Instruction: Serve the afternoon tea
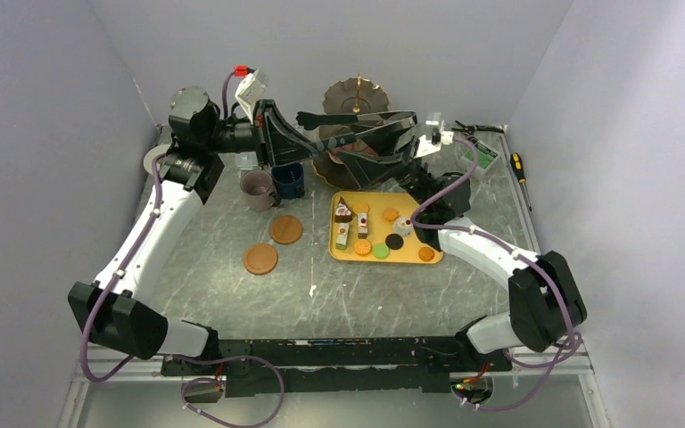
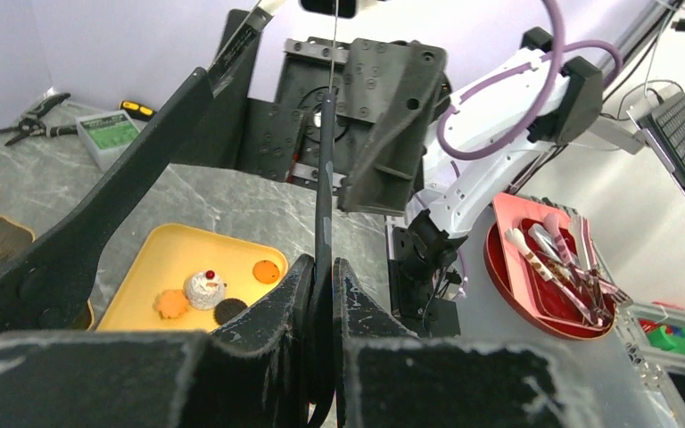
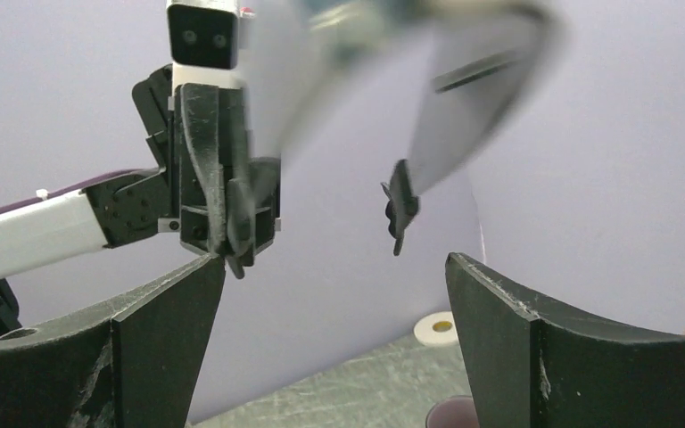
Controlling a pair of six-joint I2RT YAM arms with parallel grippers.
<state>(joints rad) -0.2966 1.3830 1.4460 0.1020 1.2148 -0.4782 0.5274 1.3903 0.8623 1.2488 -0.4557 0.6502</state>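
Note:
My left gripper (image 1: 314, 132) (image 2: 324, 267) is shut on one arm of black tongs (image 1: 334, 117) (image 2: 324, 169), held in the air in front of the dark gold-trimmed stand (image 1: 357, 92). My right gripper (image 1: 357, 147) (image 3: 334, 263) faces it, open and empty. The tongs' joined end hangs just ahead of it. A yellow tray (image 1: 333, 250) (image 2: 156, 254) holds cake slices (image 1: 343, 212), a cupcake (image 2: 203, 289), and orange (image 1: 362, 247) and green (image 1: 381, 251) macarons. The mauve mug (image 1: 257, 189) and navy mug (image 1: 287, 178) stand left of it, with two brown coasters (image 1: 285, 229) in front. No pink donuts show.
A white tape roll (image 1: 153, 159) (image 3: 437, 328) lies at the back left. Pliers, a green box (image 1: 482, 153) and a screwdriver (image 1: 519, 166) lie at the back right. A red tray of utensils (image 2: 553, 259) sits off the table. Grey walls close in on three sides.

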